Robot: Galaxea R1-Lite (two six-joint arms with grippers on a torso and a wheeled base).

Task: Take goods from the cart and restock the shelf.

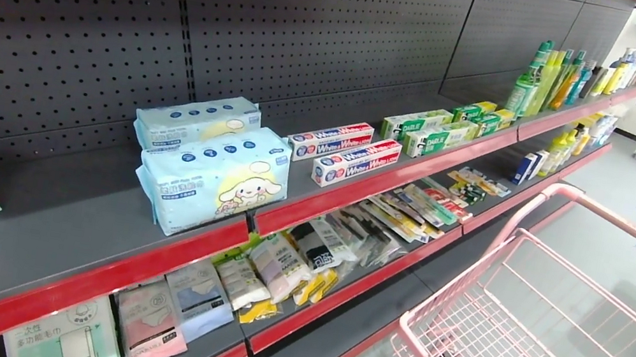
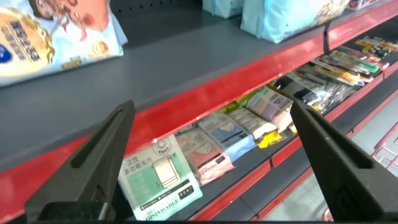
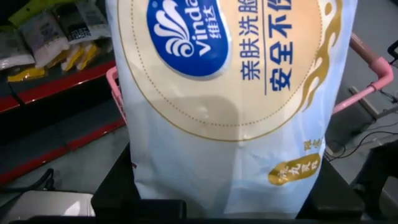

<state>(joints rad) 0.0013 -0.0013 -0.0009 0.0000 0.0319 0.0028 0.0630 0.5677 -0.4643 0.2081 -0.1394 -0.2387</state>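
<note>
Soft white plastic-wrapped tissue pack [image 3: 224, 112] is clamped in R gripper [image 3: 225, 208], held over pink wire cart [image 1: 523, 342] rim, not yet on grey red-edged shelf [image 1: 60, 213] | L gripper [image 2: 214, 155] spread wide, empty | pack judged light, squashy, film slippery; best gripped across mid-body.

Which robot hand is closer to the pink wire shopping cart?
Right. The right gripper holds a white plastic pack above the pink wire shopping cart; the left gripper hangs open before the red-edged shelf, farther from it.
</note>
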